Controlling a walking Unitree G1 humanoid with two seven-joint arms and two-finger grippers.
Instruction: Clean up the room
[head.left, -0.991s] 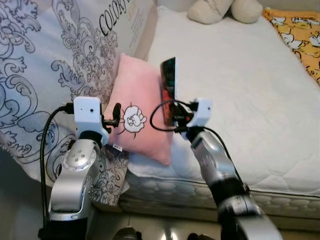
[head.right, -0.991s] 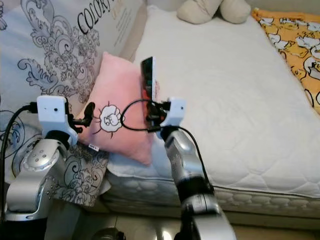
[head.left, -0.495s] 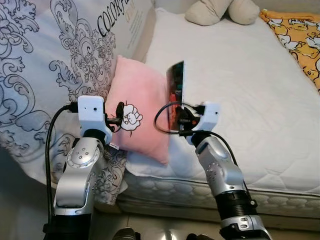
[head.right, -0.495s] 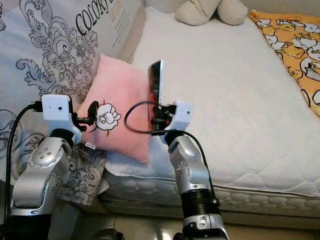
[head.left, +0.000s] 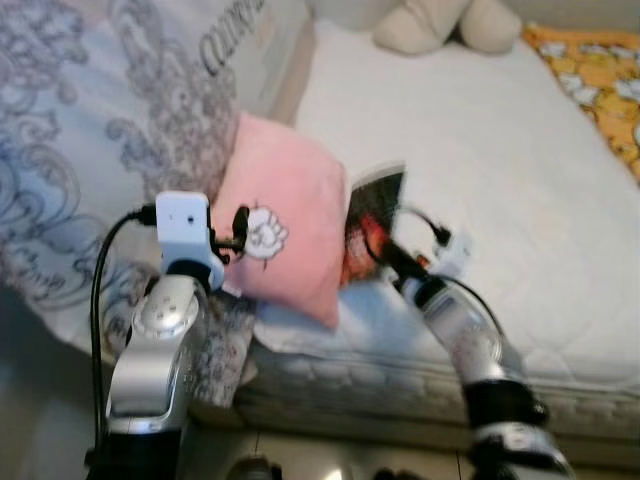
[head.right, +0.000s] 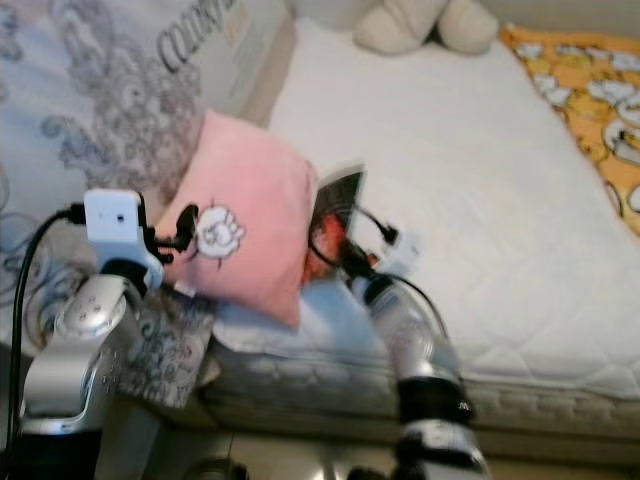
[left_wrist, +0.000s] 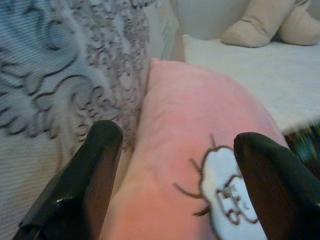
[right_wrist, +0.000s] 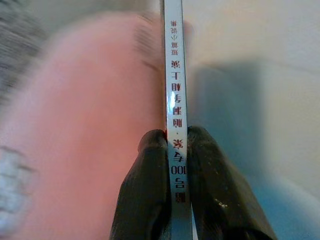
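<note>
The right gripper (right_wrist: 178, 165) is clamping one thin white-spined book (right_wrist: 175, 100) just right of one pink sheep-print cushion (head.left: 285, 225) on the white mattress (head.left: 500, 150). The left gripper (left_wrist: 175, 195) is hovering with fingers spread at the cushion's left face.

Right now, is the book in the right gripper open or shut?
Shut. The right wrist view shows the book spine-on, pinched between the right gripper's two fingers, with no pages fanning out.

Pink pillow (head.left: 285, 225) soft matt plush; book (right_wrist: 175, 95) spine glossy (printed); mattress (head.left: 500, 160) quilted cloth.
</note>
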